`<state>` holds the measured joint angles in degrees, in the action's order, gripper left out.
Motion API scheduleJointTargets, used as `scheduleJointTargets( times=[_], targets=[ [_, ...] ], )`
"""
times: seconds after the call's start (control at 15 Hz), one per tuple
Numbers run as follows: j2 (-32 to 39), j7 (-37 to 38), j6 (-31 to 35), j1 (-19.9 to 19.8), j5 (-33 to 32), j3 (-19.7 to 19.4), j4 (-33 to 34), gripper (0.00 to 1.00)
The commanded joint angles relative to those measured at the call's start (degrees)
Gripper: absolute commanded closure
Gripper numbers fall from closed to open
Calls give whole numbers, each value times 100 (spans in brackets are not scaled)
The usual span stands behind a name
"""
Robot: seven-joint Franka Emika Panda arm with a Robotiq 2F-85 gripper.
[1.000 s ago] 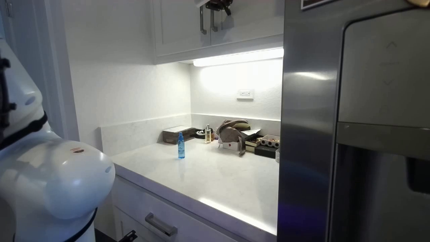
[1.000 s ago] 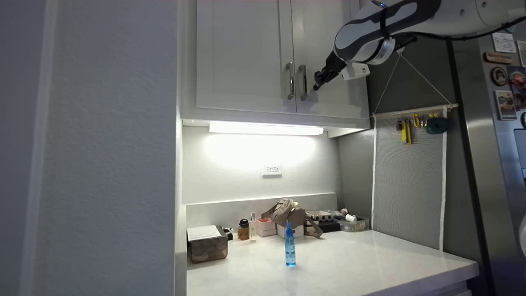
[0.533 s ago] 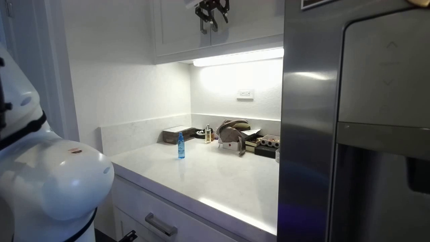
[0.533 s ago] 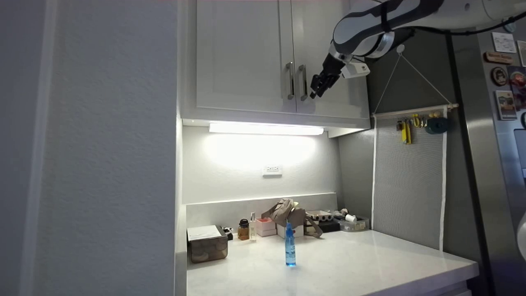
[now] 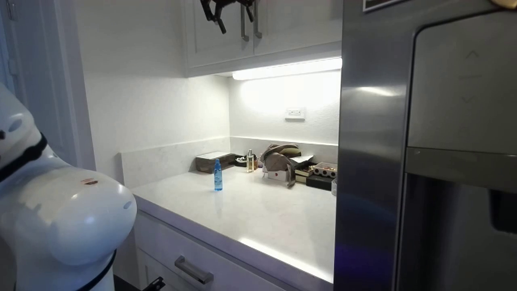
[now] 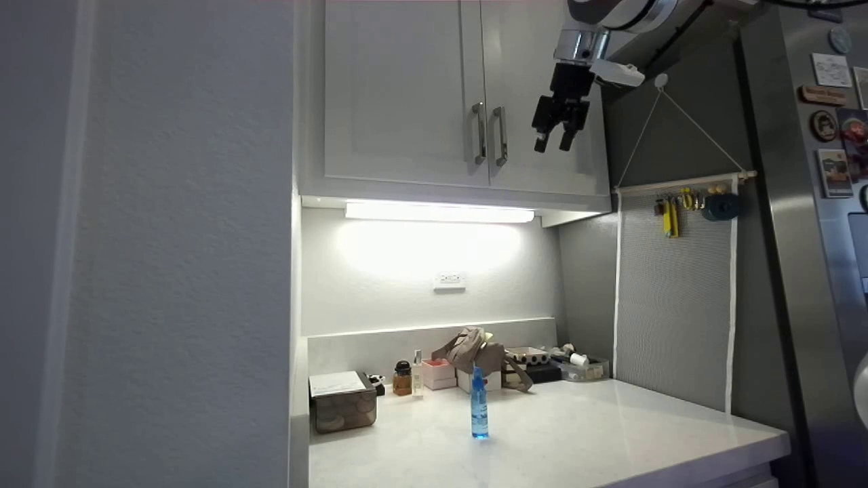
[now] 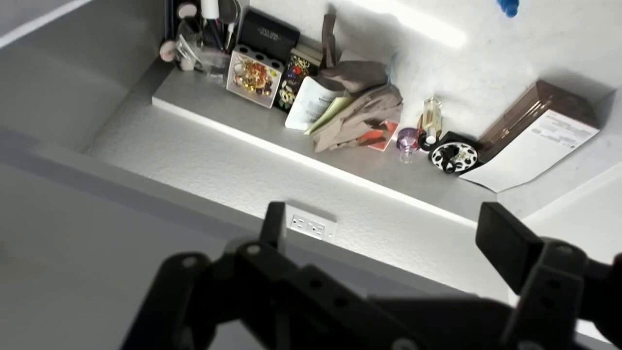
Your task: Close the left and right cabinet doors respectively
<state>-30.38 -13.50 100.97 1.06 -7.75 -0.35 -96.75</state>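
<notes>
Above the table (image 6: 576, 434), the left door (image 6: 400, 88) and right door (image 6: 521, 81) face outward, long axes vertical, inner edges adjoining; the pincer (image 6: 553, 144), jaws spread, hangs in open room before them.

The left cabinet door (image 6: 397, 88) and right cabinet door (image 6: 515, 81) run past the upper edge in both exterior views. In an exterior view that edge cuts off the hand (image 5: 237, 24), and the fridge (image 5: 373, 129) hides the right end of the worktop (image 5: 262, 210). In the wrist view only the tip of the blue bottle (image 7: 509, 7) shows; print on the white paper (image 7: 529, 150) is too small to read.
</notes>
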Motion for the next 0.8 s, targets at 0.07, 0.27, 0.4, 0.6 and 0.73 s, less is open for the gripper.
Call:
scheduleJointTargets(
  times=[0.07, 0.27, 0.4, 0.6, 0.73],
  targets=[
    [234, 182, -1185, 11, 155, -63, 818, 0],
    [90, 58, -1159, 32, 61, -89, 649, 0],
    [173, 55, -1316, 27, 84, -115, 812, 0],
    [251, 54, -1333, 24, 89, -118, 874, 0],
    [267, 54, -1336, 24, 90, -117, 881, 0]
  ],
)
